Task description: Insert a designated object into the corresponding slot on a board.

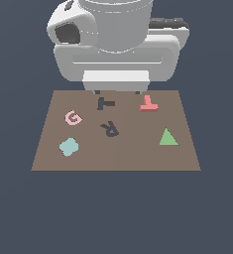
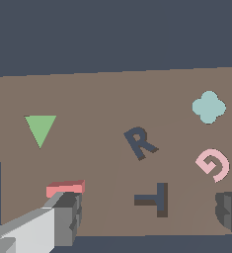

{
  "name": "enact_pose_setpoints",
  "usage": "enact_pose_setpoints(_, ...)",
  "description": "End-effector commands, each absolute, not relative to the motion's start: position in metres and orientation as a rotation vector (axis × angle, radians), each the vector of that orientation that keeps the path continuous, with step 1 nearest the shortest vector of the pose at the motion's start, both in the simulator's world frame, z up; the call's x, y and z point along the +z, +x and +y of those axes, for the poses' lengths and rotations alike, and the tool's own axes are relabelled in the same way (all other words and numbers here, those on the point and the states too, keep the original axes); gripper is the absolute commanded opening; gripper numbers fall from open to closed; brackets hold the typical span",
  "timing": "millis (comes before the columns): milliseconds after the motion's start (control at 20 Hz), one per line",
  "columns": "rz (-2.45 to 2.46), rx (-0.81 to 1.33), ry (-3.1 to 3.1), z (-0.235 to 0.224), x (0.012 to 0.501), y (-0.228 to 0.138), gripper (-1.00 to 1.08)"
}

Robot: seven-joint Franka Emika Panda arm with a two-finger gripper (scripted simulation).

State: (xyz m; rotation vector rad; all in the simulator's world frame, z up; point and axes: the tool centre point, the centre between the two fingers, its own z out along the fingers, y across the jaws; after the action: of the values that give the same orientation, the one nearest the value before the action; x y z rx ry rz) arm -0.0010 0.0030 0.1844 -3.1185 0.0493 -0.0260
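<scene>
You are looking at a small raised red T-shaped block sitting on a flat brown board, near the far edge toward the exterior view's right. It lies outside its slot, a dark T-shaped recess near the same far edge, well apart toward the exterior view's left. The gripper hangs over that far edge with its fingers spread wide. In the wrist view, one finger sits just beside the block and the other is far across, past the slot. Elsewhere on the board you have a dark R-shaped recess, a flat pink G, a green triangle and a pale blue clover shape.
</scene>
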Motion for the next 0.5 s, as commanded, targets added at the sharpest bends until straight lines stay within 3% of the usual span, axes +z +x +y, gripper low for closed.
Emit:
enact_pose_setpoints(0,0.049,-0.026,-3.118,0.003,0.184,-0.001,1.00)
enact_pose_setpoints(450,0.031,-0.022,-3.122,0.020,0.165,-0.013,1.00)
